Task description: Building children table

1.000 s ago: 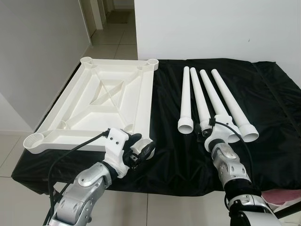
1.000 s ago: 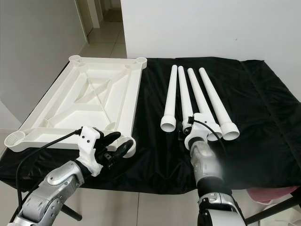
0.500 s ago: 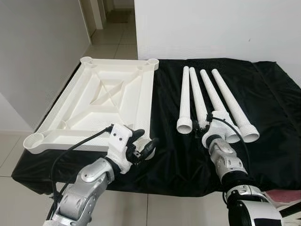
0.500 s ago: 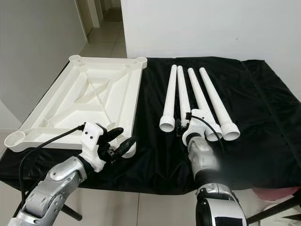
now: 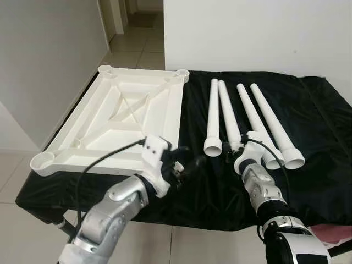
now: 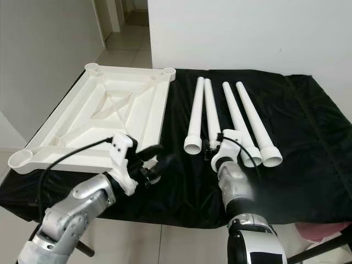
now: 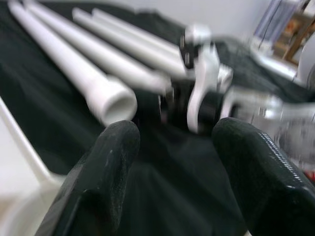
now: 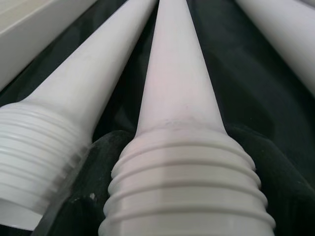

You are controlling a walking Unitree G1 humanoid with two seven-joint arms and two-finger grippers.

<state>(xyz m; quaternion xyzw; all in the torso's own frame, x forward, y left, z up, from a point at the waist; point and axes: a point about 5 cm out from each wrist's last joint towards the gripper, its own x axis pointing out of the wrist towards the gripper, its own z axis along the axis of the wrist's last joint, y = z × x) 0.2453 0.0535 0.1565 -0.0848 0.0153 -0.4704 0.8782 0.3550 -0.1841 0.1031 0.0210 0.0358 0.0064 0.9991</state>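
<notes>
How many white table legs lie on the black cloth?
4, side by side right of the tabletop: leftmost leg, second leg between the right gripper's fingers, third leg, rightmost leg.

We see a black cloth [image 5: 308, 126] spread over a table, filling the middle and right of the frame. Behind it, in the upper right, a plain white wall [image 5: 258, 33] rises. In the upper left another pale wall [image 5: 44, 60] runs back beside a corridor [image 5: 135, 33] with a light tiled floor [image 5: 129, 55]. More of the tiles show at the lower left, below the cloth's edge. The light is soft and even.
</notes>
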